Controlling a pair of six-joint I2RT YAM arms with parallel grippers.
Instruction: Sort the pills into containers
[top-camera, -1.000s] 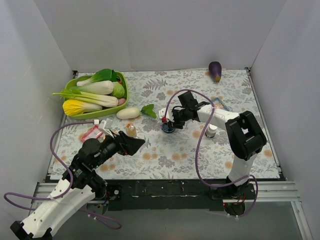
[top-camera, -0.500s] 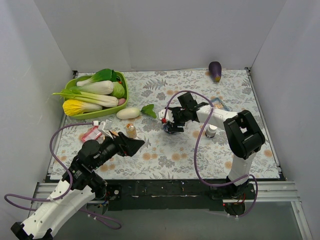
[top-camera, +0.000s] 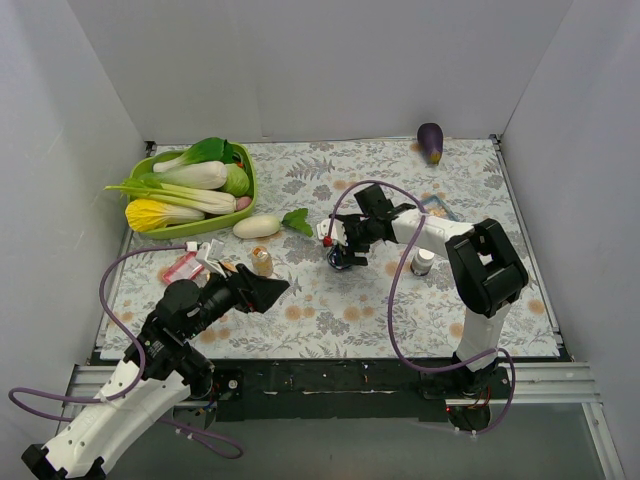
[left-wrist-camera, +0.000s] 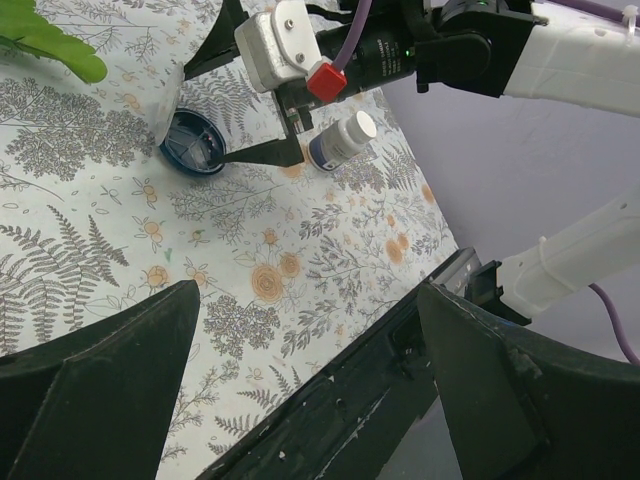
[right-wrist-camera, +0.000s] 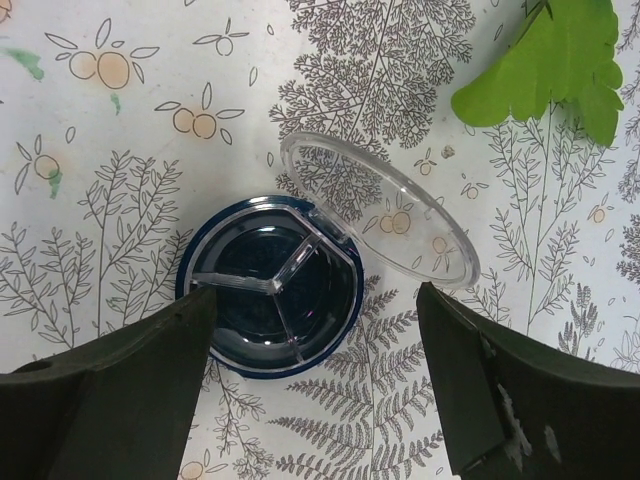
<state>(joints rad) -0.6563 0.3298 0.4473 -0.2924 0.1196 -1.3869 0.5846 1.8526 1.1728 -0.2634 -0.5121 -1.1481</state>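
A round dark-blue pill case (right-wrist-camera: 270, 285) with three empty compartments sits on the floral cloth, its clear lid (right-wrist-camera: 380, 210) hinged open to the right. It also shows in the top view (top-camera: 340, 259) and in the left wrist view (left-wrist-camera: 197, 150). My right gripper (right-wrist-camera: 315, 400) is open just above it, one finger over its left rim, the other out to its right; it also shows in the top view (top-camera: 338, 252). My left gripper (top-camera: 268, 290) is open and empty, high over the near left of the table. A pink tray (top-camera: 182, 266) lies at the left. No pills show.
An amber pill bottle (top-camera: 262, 261) stands near my left gripper. A white-capped bottle (top-camera: 423, 262) stands beside the right arm. A green basket (top-camera: 245, 205) of vegetables, a white radish (top-camera: 257, 226) and a green leaf (top-camera: 297, 221) lie at the back left. An eggplant (top-camera: 430, 142) lies at the back.
My right gripper has opened wider over the blue case. The left arm has not moved.
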